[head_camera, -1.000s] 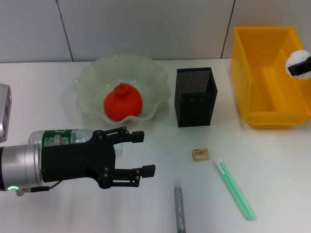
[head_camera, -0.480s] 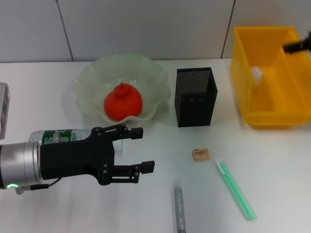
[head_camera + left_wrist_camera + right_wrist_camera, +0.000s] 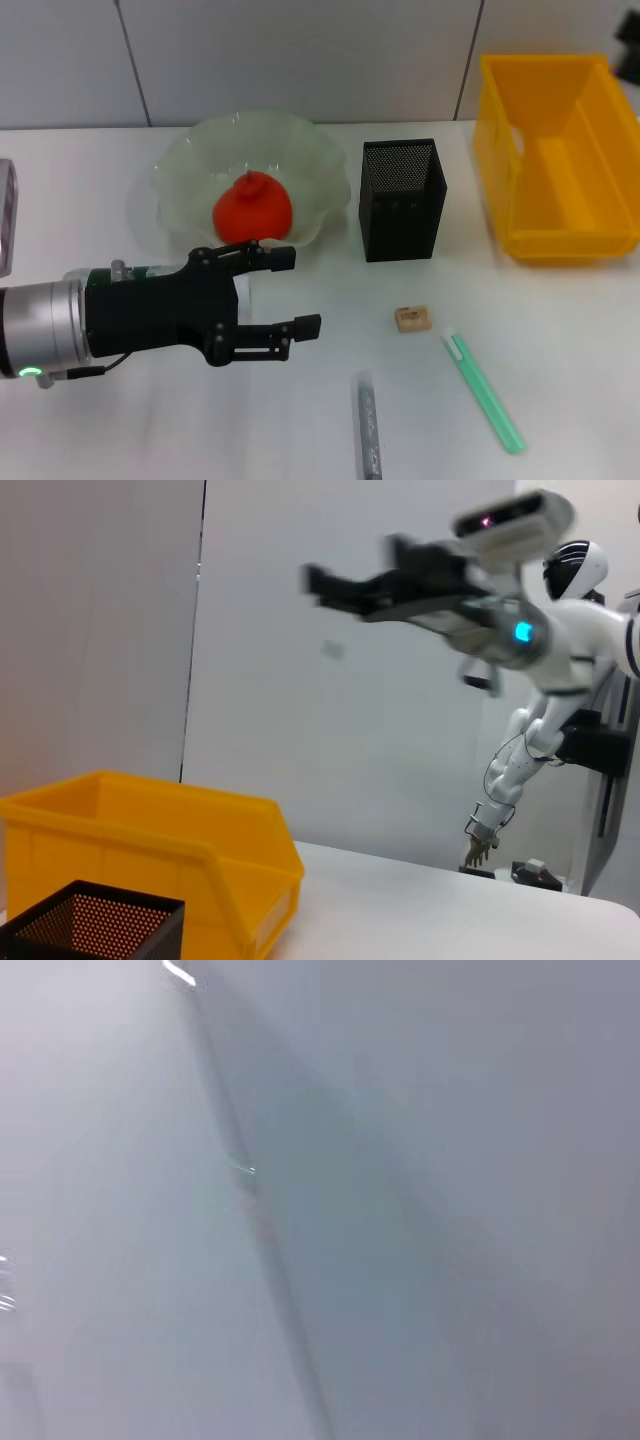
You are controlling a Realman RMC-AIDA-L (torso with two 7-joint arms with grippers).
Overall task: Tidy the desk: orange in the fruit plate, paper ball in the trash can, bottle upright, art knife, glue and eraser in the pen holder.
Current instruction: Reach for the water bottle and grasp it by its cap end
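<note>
On the desk, head view: each item by place.
Left gripper (image 3: 290, 292): low over the table's left front, fingers spread wide with nothing between them, pointing toward the table's middle.
Bottle (image 3: 110, 274): lying on its side under and behind the left arm, mostly hidden; only a strip of green label and clear plastic shows.
Orange (image 3: 252, 210): sitting inside the fruit plate (image 3: 200, 150), near its front rim.
Pen holder (image 3: 402, 199): upright, between the fruit plate and the trash can (image 3: 560, 150).
Eraser (image 3: 411, 318): flat on the table in front of the pen holder, apart from it.
Art knife (image 3: 482, 390): lying on a slant, just right of the eraser, whitish end nearest it.
Glue (image 3: 368, 428): lying at the front edge, left of the art knife.
Right gripper (image 3: 385, 578): seen from the left wrist camera raised high in the air above the trash can; blurred, its fingers seem parted, but I cannot tell for sure.
</note>
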